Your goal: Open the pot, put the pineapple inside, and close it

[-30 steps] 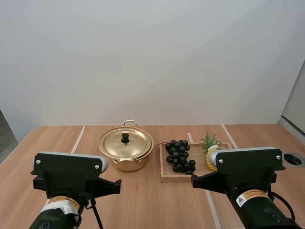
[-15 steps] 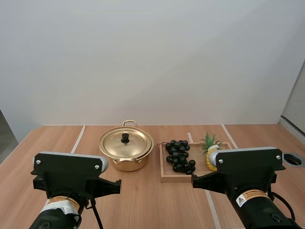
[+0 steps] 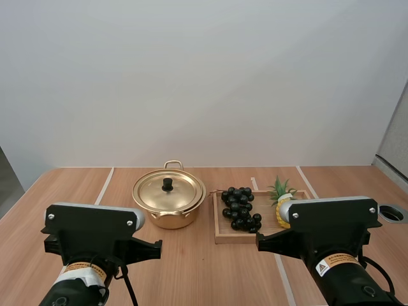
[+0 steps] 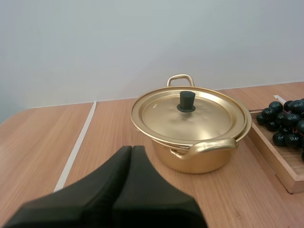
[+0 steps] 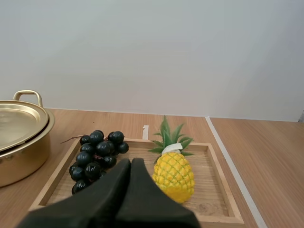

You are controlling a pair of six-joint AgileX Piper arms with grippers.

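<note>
Pot [image 3: 169, 204]: centre-left of high view; lid [image 3: 167, 191] seated, knob up.
Pineapple [image 3: 280, 193]: centre-right, in wooden tray [image 3: 220, 239], just beside grapes [image 3: 240, 207].
Left gripper [image 4: 131, 151]: clenched on nothing, short of pot.
Right gripper [image 5: 131, 162]: clenched on nothing, short of tray.
Progress: nothing done; lid off, pineapple in, lid back on all left.

Wooden table [image 3: 191, 268] spans the lower frame, with pale lines [image 3: 104, 186] running up it. The pot [image 3: 169, 203] sits left of centre, lid on. The tray [image 3: 233, 239] sits just right of it.
</note>
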